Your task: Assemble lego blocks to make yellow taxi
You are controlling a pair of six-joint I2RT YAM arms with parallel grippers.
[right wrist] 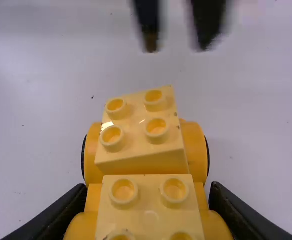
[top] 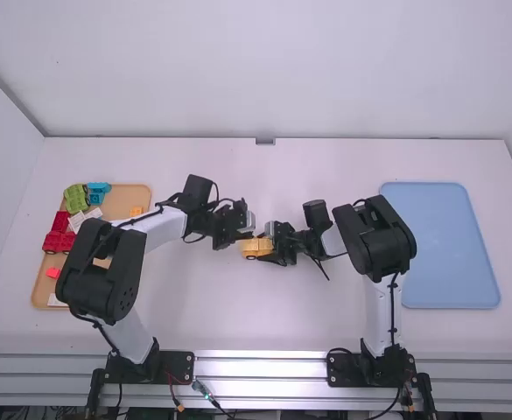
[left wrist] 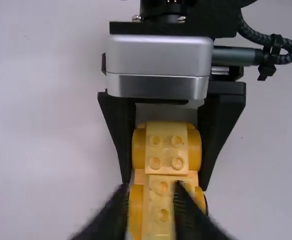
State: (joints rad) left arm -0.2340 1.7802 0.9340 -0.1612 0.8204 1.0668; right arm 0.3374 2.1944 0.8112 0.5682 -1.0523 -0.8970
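Near the table's middle in the high view, a yellow block car (top: 254, 247) sits between the two grippers. My right gripper (top: 275, 248) is shut on it; in the right wrist view the gripper (right wrist: 148, 194) has one finger on each side. Two studded yellow blocks top the base: the nearer block (right wrist: 148, 200) lies square, while the farther block (right wrist: 141, 131) looks slightly skewed or tilted. My left gripper (top: 243, 231) is over the car's other end. Seen in the left wrist view, this gripper (left wrist: 149, 197) is nearly shut, its blurred fingers overlapping the lower block (left wrist: 158, 210).
At the left, a tan tray (top: 41, 293) holds a green piece (top: 76, 198), a blue piece (top: 98, 190), red pieces (top: 59, 241) and several smaller blocks. A light blue tray (top: 439, 245) lies on the right side. Both forearms cross the table toward its middle.
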